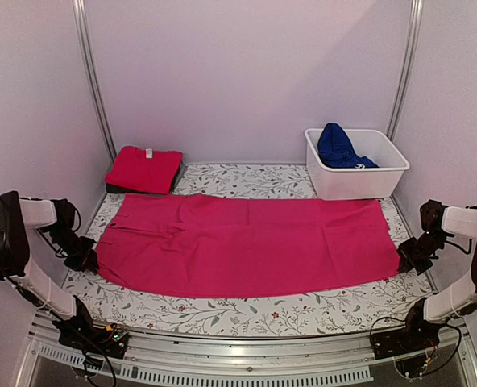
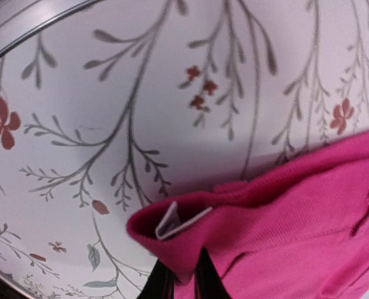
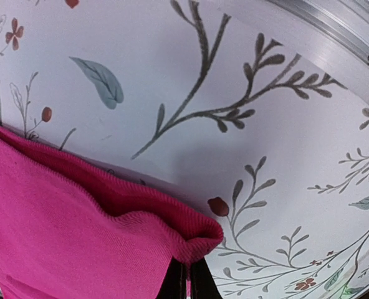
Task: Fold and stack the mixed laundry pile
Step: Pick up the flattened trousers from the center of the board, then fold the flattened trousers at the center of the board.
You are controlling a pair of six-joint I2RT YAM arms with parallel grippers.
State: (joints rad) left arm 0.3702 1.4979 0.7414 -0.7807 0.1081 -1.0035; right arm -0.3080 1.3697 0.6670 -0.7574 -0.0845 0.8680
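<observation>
The magenta-pink garment (image 1: 246, 242) lies spread flat across the middle of the floral cloth. My left gripper (image 1: 85, 260) is at its left end, shut on the edge (image 2: 191, 249), where a white label (image 2: 172, 221) shows. At the right end, my right gripper (image 1: 405, 260) is shut on the ribbed hem corner (image 3: 197, 240). A folded red tee (image 1: 144, 168) rests at the back left on a dark garment (image 1: 122, 189). The royal blue garment (image 1: 337, 147) sits bunched in the tub.
The white plastic tub (image 1: 359, 181) stands at the back right. The floral leaf-patterned cloth (image 1: 222, 310) covers the table. Metal frame posts (image 1: 93, 81) rise at the back corners, and a metal rail (image 1: 246, 355) runs along the near edge.
</observation>
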